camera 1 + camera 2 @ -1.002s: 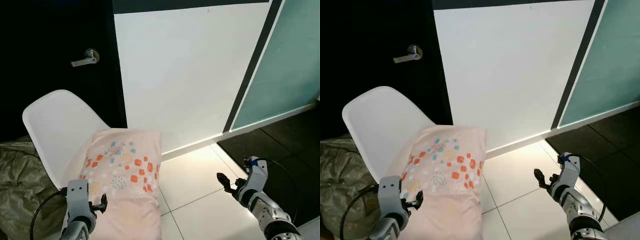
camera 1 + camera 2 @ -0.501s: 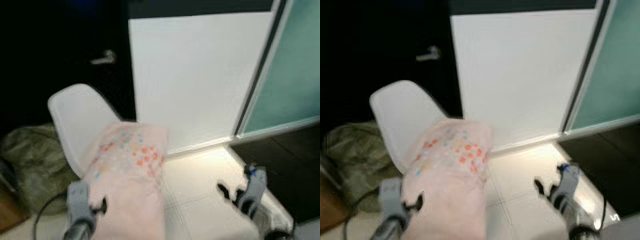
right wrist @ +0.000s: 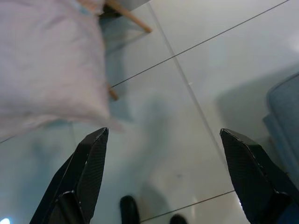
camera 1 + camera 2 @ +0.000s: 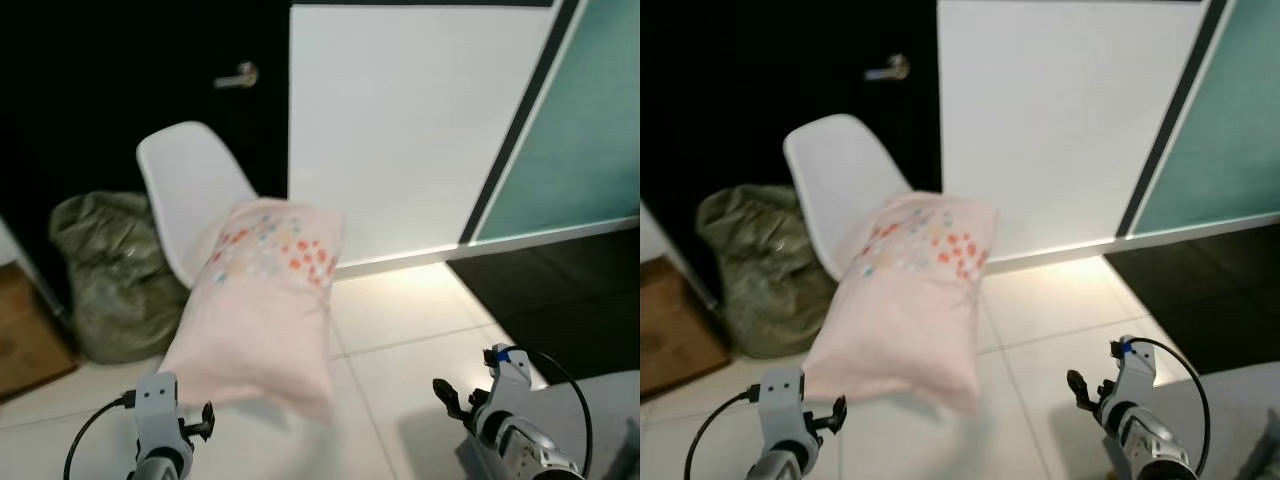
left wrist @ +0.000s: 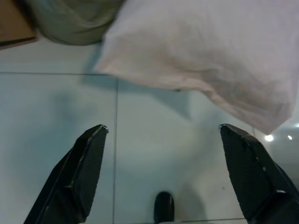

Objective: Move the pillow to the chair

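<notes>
Nearest, low over pale floor tiles (image 4: 400, 350): left gripper (image 5: 163, 175) and right gripper (image 3: 163, 172), fingers spread wide, holding and touching nothing. Farther off, resting on white chair (image 4: 190, 185): pink pillow (image 4: 265, 300) with coloured dots, near end overhanging the seat. Visible from the right wrist: wooden chair leg (image 3: 131, 17); from the head, green sack (image 4: 110, 270) left of chair and dark door with handle (image 4: 237, 78) beyond.

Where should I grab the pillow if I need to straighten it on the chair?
Take the pillow by its lower front corner, the part overhanging the white chair toward the robot. Come in from the front with the left tool, which is open and nearest. That corner hangs free above the floor, so the fingers can likely close around it.
</notes>
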{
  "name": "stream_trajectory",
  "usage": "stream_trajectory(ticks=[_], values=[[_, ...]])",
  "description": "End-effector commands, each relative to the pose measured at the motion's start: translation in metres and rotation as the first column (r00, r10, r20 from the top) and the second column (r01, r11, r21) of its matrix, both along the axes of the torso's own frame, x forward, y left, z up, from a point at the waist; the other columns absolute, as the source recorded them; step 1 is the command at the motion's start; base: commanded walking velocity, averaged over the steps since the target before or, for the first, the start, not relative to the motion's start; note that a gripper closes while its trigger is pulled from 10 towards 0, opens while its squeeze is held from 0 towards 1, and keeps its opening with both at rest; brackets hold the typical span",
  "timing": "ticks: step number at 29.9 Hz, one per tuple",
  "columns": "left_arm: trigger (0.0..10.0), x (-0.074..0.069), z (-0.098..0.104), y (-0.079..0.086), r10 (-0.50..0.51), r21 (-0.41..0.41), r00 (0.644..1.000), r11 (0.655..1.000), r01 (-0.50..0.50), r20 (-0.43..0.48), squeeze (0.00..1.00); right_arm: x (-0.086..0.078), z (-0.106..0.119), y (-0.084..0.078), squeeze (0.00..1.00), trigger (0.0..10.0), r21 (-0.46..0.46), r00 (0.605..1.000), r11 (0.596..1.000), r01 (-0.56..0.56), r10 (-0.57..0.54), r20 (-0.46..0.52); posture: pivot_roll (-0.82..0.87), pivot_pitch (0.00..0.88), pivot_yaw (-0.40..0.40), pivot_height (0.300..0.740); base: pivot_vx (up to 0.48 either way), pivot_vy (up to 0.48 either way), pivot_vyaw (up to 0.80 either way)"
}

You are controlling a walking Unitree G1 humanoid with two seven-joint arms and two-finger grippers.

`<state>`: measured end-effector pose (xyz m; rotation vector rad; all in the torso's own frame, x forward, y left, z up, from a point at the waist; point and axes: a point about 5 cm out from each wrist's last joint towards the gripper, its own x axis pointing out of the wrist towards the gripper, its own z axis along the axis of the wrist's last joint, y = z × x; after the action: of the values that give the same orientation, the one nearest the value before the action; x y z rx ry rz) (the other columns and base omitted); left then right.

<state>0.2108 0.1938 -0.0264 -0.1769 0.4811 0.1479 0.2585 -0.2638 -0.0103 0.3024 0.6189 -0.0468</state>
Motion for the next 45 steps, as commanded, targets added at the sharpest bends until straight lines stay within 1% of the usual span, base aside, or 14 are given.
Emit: stream_trajectory(ticks=[1, 11, 17, 25, 28, 29, 30, 33, 34, 35, 36, 37, 40, 45], values=[[10.0, 0.004, 0.002, 0.0, 0.008, -0.015, 1.0, 1.0, -0.008, 0.023, 0.0, 0.0, 0.001, -0.003, 0.0, 10.0, -0.009, 1.0, 1.0, 0.006, -0.006, 0.008, -0.11, 0.0, -0.034, 0.74, 0.0, 0.0, 0.0], [10.0, 0.011, 0.006, 0.002, -0.016, -0.013, 0.998, 1.0, 0.017, 0.066, 0.0, 0.0, 0.001, -0.002, 0.0, 10.0, -0.009, 1.0, 1.0, -0.012, 0.012, 0.001, -0.11, 0.0, -0.046, 0.74, 0.0, 0.0, 0.0], [10.0, 0.013, 0.007, 0.003, -0.015, -0.021, 0.997, 1.0, 0.017, 0.076, 0.0, 0.003, 0.003, -0.001, 0.0, 10.0, -0.005, 1.0, 1.0, -0.014, 0.014, 0.012, -0.12, 0.0, -0.044, 0.74, 0.0, -0.375, 0.0], [10.0, 0.022, 0.024, 0.018, 0.052, -0.011, 0.988, 0.999, -0.051, 0.147, 0.0, 0.0, 0.002, -0.003, 0.0, 10.0, -0.006, 1.0, 1.0, -0.016, 0.016, 0.011, -0.12, 0.0, -0.036, 0.74, 0.0, 0.0, 0.0], [10.0, 0.035, 0.047, 0.051, 0.13, 0.008, 0.966, 0.991, -0.136, 0.221, 0.0, -0.002, 0.001, -0.006, 0.0, 10.0, -0.009, 1.0, 1.0, -0.012, 0.012, 0.004, -0.11, 0.0, -0.047, 0.74, 0.0, 0.0, 0.0], [10.0, 0.035, 0.047, 0.051, 0.13, 0.008, 0.966, 0.991, -0.136, 0.221, 0.0, -0.002, 0.001, -0.006, 0.0, 10.0, -0.009, 1.0, 1.0, -0.012, 0.012, 0.004, -0.11, 0.0, -0.047, 0.74, 0.0, 0.0, 0.0], [10.0, 0.039, 0.052, 0.065, 0.157, 0.018, 0.959, 0.986, -0.166, 0.234, 0.0, -0.003, 0.001, -0.006, 0.0, 10.0, -0.012, 1.0, 1.0, -0.016, 0.016, 0.001, -0.12, 0.0, -0.05, 0.74, 0.0, 0.0, 0.0], [10.0, 0.043, 0.058, 0.086, 0.199, 0.022, 0.951, 0.977, -0.21, 0.238, 0.0, -0.003, 0.001, -0.008, 0.0, 10.0, -0.017, 1.0, 1.0, -0.02, 0.02, 0.0, -0.13, 0.0, -0.051, 0.74, 0.0, 0.0, 0.0], [10.0, 0.043, 0.058, 0.086, 0.199, 0.022, 0.951, 0.977, -0.21, 0.238, 0.0, -0.003, 0.001, -0.008, 0.0, 10.0, -0.017, 1.0, 1.0, -0.02, 0.02, 0.0, -0.13, 0.0, -0.051, 0.74, 0.0, 0.0, 0.0], [10.0, 0.049, 0.061, 0.102, 0.227, -0.005, 0.948, 0.973, -0.232, 0.223, 0.0, -0.002, 0.004, -0.012, 0.0, 10.0, -0.024, 1.0, 1.0, -0.016, 0.017, 0.006, -0.15, 0.0, -0.05, 0.74, 0.0, 0.0, 0.0], [10.0, 0.049, 0.061, 0.102, 0.227, -0.005, 0.948, 0.973, -0.232, 0.223, 0.0, -0.002, 0.004, -0.012, 0.0, 10.0, -0.024, 1.0, 1.0, -0.016, 0.017, 0.006, -0.15, 0.0, -0.05, 0.74, 0.0, 0.0, 0.0], [10.0, 0.054, 0.065, 0.111, 0.229, -0.012, 0.949, 0.973, -0.232, 0.216, 0.0, -0.004, 0.005, -0.015, 0.0, 10.0, -0.03, 1.0, 0.999, -0.013, 0.013, 0.007, -0.16, 0.0, -0.05, 0.74, 0.0, 0.0, 0.0], [10.0, 0.056, 0.066, 0.114, 0.231, -0.012, 0.95, 0.972, -0.234, 0.211, 0.0, -0.005, 0.004, -0.017, 0.0, 10.0, -0.032, 1.0, 0.999, -0.011, 0.011, 0.006, -0.16, 0.0, -0.05, 0.74, 0.0, 0.0, 0.0], [10.0, 0.061, 0.072, 0.135, 0.272, -0.036, 0.949, 0.962, -0.269, 0.161, 0.0, -0.022, -0.002, -0.03, 0.0, 10.0, -0.061, 1.0, 0.998, -0.006, 0.004, -0.031, -0.2, 0.0, -0.058, 0.74, 0.0, 0.0, 0.0]])
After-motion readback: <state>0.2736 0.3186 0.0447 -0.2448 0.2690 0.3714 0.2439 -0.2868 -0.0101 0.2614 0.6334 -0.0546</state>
